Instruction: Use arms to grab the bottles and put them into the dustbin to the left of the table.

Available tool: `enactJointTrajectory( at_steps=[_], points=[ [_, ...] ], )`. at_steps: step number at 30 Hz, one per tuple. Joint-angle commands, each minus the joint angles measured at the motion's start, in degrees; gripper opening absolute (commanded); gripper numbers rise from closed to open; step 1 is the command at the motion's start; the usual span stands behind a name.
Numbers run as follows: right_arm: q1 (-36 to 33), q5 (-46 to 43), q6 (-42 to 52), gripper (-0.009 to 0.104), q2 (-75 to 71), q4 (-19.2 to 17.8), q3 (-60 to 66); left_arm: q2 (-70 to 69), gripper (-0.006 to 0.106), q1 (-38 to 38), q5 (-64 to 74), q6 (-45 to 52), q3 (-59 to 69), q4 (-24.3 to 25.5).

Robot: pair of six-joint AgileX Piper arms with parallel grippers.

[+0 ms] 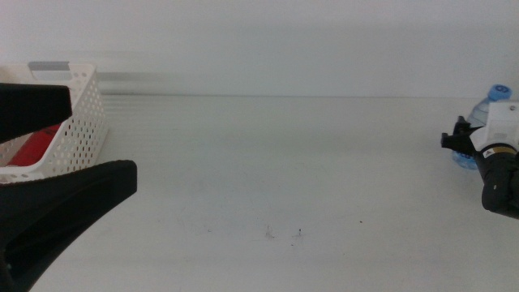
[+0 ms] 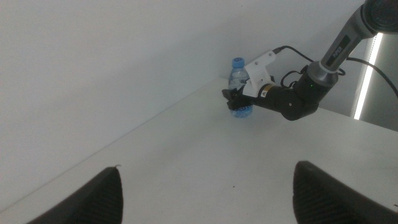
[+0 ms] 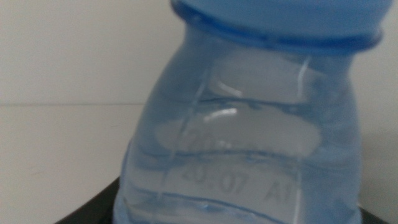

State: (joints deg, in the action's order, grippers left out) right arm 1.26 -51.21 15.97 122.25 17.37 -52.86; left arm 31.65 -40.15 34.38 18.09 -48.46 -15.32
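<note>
A small clear water bottle (image 1: 496, 96) with a blue cap stands at the table's far right edge. My right gripper (image 1: 456, 143) is shut on its lower body, as the left wrist view also shows for the bottle (image 2: 238, 78) and the right gripper (image 2: 234, 103). The bottle (image 3: 249, 137) fills the right wrist view, with only a dark sliver of jaw below it. My left gripper (image 1: 101, 138) hangs open and holds nothing at the left, just in front of the white dustbin (image 1: 85, 105). A red can (image 1: 36, 142) lies inside the dustbin.
The white table (image 1: 284, 178) stretches bare between the two arms, apart from a few dark specks (image 1: 284, 234) near the front. A pale wall closes off the back. The right arm's black and grey body and black cable (image 2: 323, 62) reach in from the right.
</note>
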Motion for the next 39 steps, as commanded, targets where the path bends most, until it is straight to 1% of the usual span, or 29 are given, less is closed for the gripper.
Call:
enactJointTrajectory(
  at_steps=[1,5,7,9,12,15,17,22,25,33,39],
  points=[
    [-0.3,1.5,0.6,-0.001,-1.7,-6.2,-0.4,-0.3,0.094,-0.3,-0.8,-0.4,0.3,0.1],
    [-2.5,5.9,-2.7,-0.002,-5.5,-13.7,-1.3,-0.3,0.094,-0.3,-0.8,-0.4,0.3,0.1],
    [-3.8,8.4,-5.6,-0.002,-6.9,-18.2,-2.9,-0.3,0.094,-0.3,-0.8,-0.4,0.3,0.1],
    [-5.6,10.8,-9.5,-0.002,-8.0,-24.5,-5.0,-0.3,0.094,-0.3,-0.8,-0.4,0.3,0.1],
    [-8.6,13.4,-18.4,-0.002,-8.2,-31.6,-8.5,-0.3,0.094,-0.3,-0.8,-0.4,0.3,0.1],
    [-12.0,14.4,-24.9,-0.002,-8.2,-39.0,-11.6,-0.3,0.094,-0.3,-0.8,-0.4,0.3,0.1],
    [-14.8,14.4,-27.0,-0.002,-8.2,-41.5,-13.5,-0.3,0.094,-0.3,-0.8,-0.4,0.3,0.1],
    [-20.9,14.4,-29.5,-0.002,-5.5,-42.4,-18.3,-0.3,0.094,-0.3,-0.8,-0.4,0.3,0.1],
    [-24.4,14.4,-31.1,-0.002,-2.4,-44.5,-21.5,-0.3,0.094,-0.3,-0.8,-0.4,0.3,0.1],
    [-32.2,14.4,-31.6,-0.002,4.9,-44.7,-30.4,-0.3,0.094,-0.3,-0.8,-0.4,0.3,0.1],
    [-35.5,14.4,-31.7,-0.002,9.3,-44.7,-35.5,-0.3,0.094,-0.3,-0.8,-0.4,0.3,0.1]
  ],
)
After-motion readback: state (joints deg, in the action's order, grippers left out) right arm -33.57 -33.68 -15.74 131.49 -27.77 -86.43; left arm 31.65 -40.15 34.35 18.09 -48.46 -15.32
